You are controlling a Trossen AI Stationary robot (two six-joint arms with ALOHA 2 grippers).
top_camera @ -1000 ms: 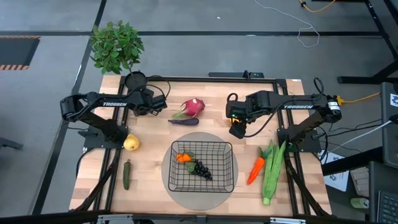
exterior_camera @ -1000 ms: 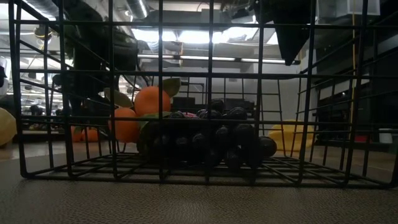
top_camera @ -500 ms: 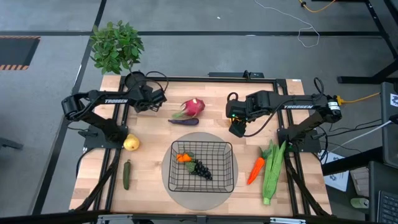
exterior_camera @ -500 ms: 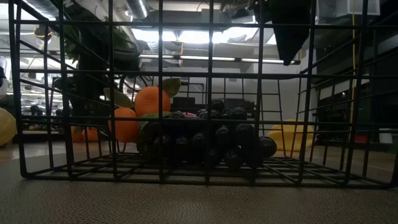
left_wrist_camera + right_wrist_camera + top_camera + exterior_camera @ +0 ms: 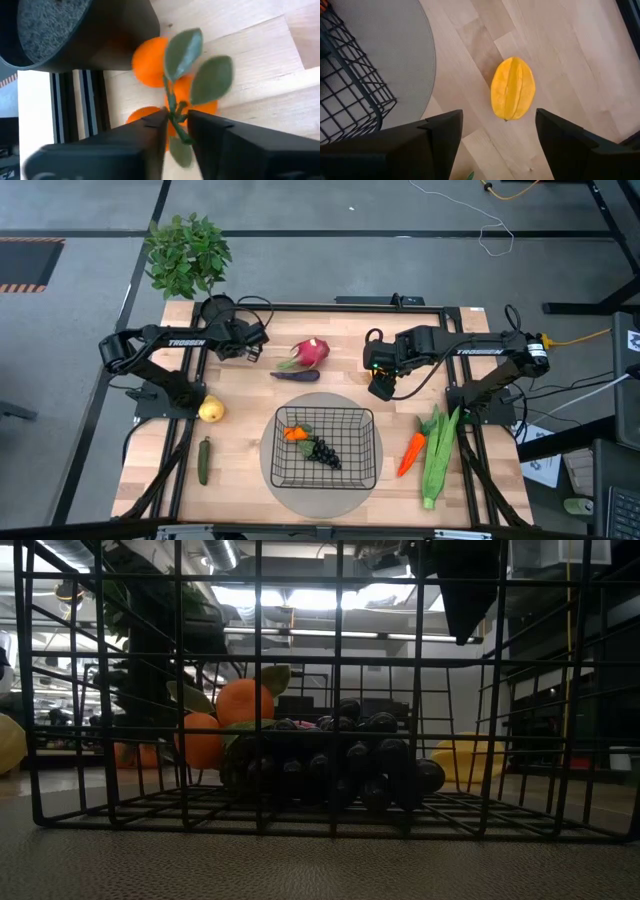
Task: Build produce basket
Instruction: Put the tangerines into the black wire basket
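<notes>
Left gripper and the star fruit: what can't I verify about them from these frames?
- Left gripper: the left wrist view shows its fingers shut on the stem of an orange cluster, but in the high view the arm covers that fruit.
- Star fruit: plain in the right wrist view between the open right gripper's fingers; in the high view that gripper hides it.
- Low view: basket wires only partly block the table behind.
</notes>
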